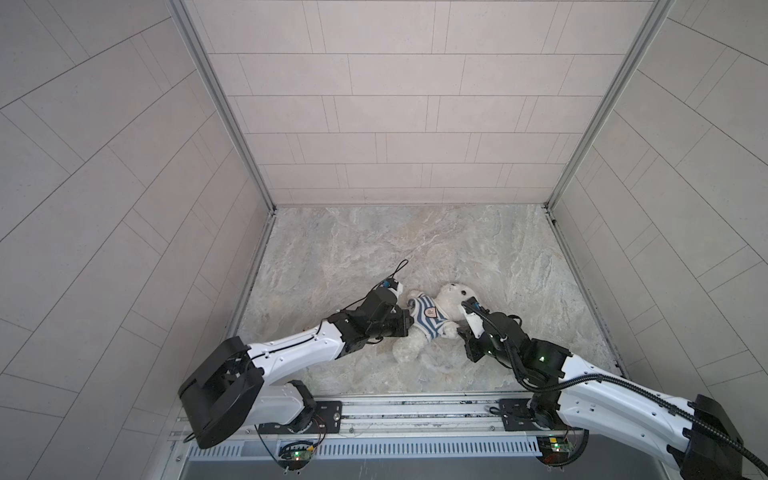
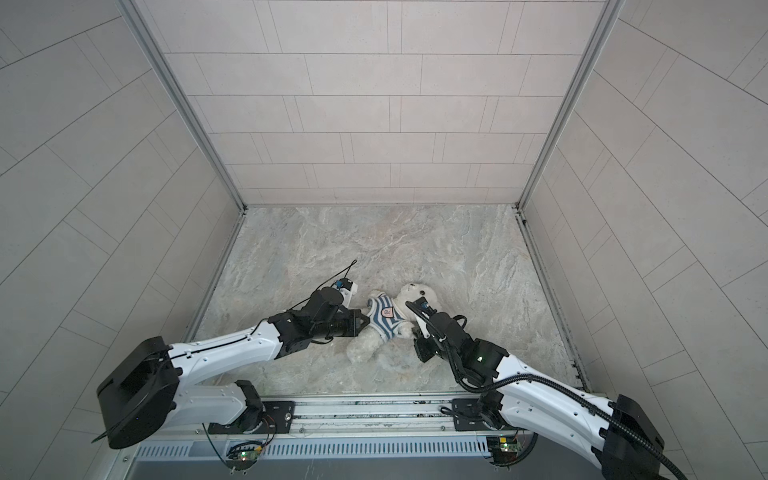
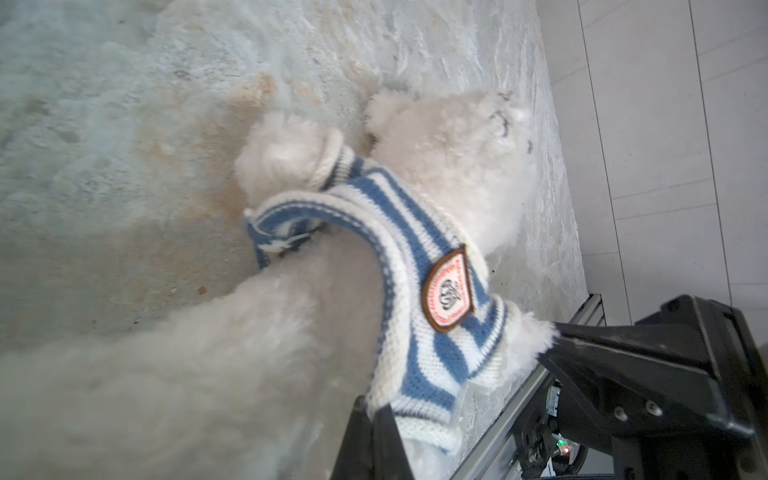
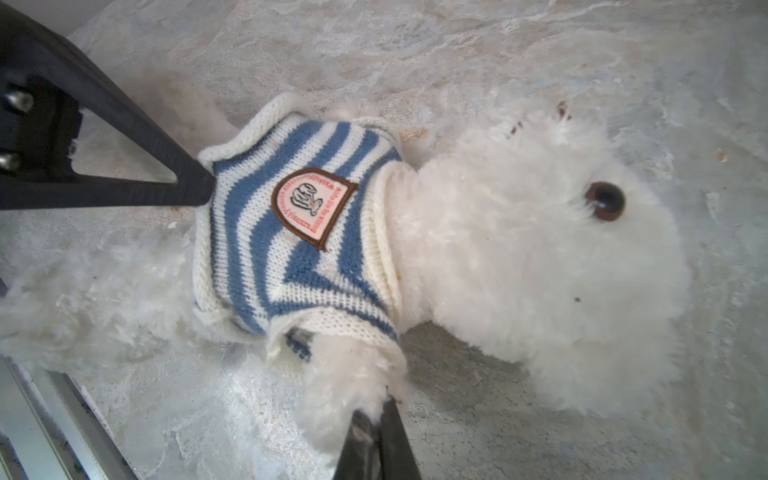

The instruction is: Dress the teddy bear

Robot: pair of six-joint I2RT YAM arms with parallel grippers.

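The marbled grey counter [image 1: 374, 249] stretches out in front of me. The teddy bear [image 1: 451, 296] lies on its back on it, about midway between the left and right edges and nearer the front edge than the back, head toward the back right corner. The left gripper [image 3: 374, 419] has its jaws pinched tight on the hem of the striped shirt [image 1: 428, 319]. The right gripper [image 4: 376, 419] has its jaws closed on the fur of one bear arm. The blue-and-white shirt covers the chest, both arms through its sleeves. A small brown-edged badge [image 4: 313, 205] sits on its front.
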